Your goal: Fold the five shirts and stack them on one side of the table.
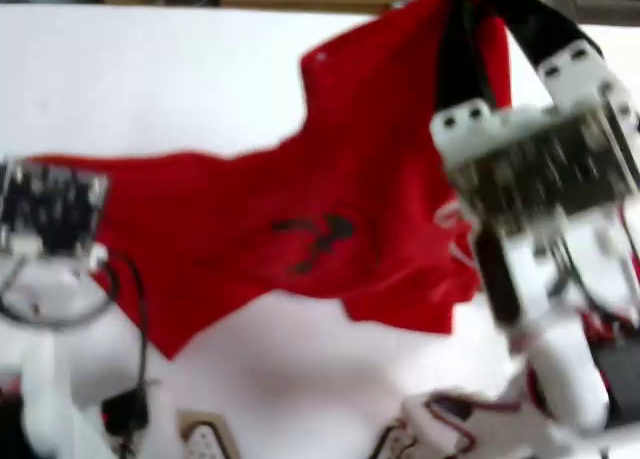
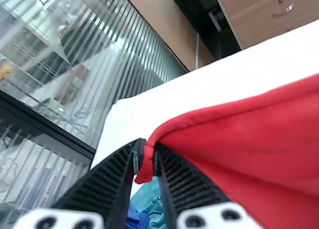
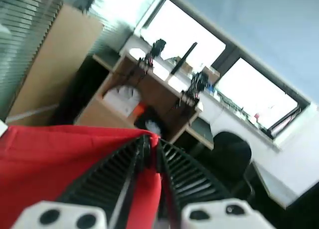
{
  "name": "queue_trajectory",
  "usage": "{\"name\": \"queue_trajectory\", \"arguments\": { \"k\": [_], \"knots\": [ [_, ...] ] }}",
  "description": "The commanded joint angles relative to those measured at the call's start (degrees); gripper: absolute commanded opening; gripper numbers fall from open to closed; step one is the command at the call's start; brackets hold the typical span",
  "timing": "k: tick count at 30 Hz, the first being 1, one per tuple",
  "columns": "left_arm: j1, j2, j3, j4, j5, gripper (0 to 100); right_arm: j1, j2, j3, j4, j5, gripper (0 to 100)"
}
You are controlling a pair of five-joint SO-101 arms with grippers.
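Jaws of low left arm [image 1: 50, 214] and high right arm [image 1: 540, 169] tight on red shirt [image 1: 300, 219] edges

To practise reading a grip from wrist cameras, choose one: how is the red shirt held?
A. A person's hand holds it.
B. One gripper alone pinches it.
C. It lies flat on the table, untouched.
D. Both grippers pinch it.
D: the left gripper and the right gripper are each shut on an edge of the red shirt, as their wrist views show.
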Motion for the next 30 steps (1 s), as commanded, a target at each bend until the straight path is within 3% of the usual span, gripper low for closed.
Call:
{"name": "queue_trajectory", "arguments": {
  "k": [1,8,17,30],
  "knots": [
    [0.70,6.68,0.04,-4.04,0.18,2,2.24,1.27,6.59,-5.41,-0.18,2.0],
    [6.86,19.43,-0.40,-4.66,-0.09,2,2.86,5.32,19.60,-14.11,-0.18,2.0],
    [7.38,26.55,-0.40,-8.35,-0.09,2,4.35,12.97,23.91,-27.56,0.35,2.0],
    [7.65,29.71,-0.40,-9.41,0.18,2,5.32,20.70,23.91,-30.29,0.35,2.0]
  ]
}}
